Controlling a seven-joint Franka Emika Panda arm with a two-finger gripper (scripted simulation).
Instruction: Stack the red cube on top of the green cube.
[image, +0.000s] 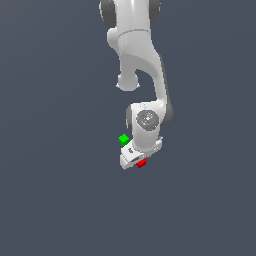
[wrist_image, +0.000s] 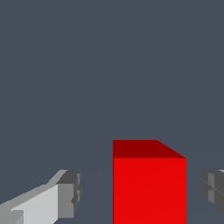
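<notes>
Here the white arm (image: 142, 60) reaches down from the top centre of the exterior frame, and its hand (image: 131, 159) sits a little below the middle of the picture, over a plain grey-blue table (image: 50, 175). The red cube (image: 141, 163) shows at the lower right edge of the hand, partly hidden by the white housing. The green cube (image: 124, 139) lies just up and to the left of the hand in that frame, close beside the wrist, apart from the red cube.

In the wrist view the red cube (wrist_image: 149, 188) fills the lower centre-right of the frame, set between the two grey fingertips (wrist_image: 70, 192). The jaws stand apart: a gap of bare table shows on each side of the cube, wider toward the fingertip at lower left than toward the one at the right edge, so neither pad touches it. The green cube does not appear in the wrist view.
</notes>
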